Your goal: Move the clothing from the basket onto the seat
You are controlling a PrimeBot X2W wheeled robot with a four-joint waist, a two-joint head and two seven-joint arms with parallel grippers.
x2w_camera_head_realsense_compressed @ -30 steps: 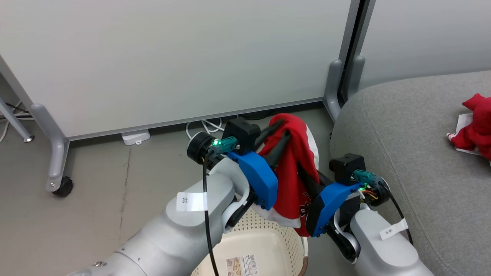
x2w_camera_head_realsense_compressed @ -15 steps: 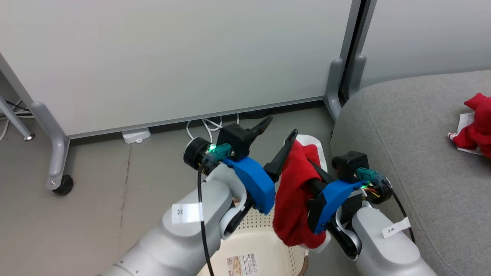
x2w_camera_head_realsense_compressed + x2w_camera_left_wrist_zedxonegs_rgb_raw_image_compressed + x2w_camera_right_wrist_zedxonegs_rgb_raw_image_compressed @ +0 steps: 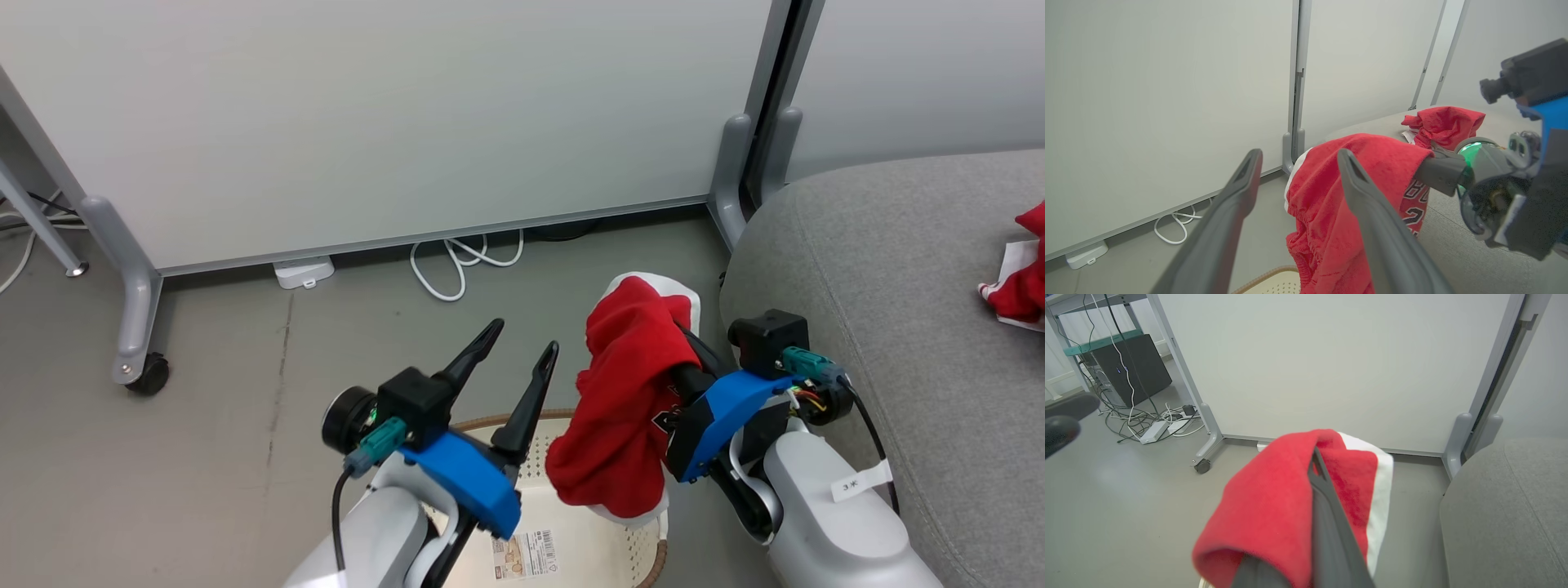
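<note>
Head view: our left end effector (image 3: 526, 335) stands wide open above the basket (image 3: 588, 535). Our right end effector (image 3: 1316, 469) is clamped shut on 1 red garment (image 3: 629, 392), which hangs over the basket's right edge beside the grey seat (image 3: 898, 269). A 2nd red garment (image 3: 1024, 286) lies crumpled on the seat, at our far right.

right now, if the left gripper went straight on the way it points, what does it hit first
Likely the grey partition post. The red garment held by the right gripper lies close beside that line and might be brushed first; depth is unclear.
</note>
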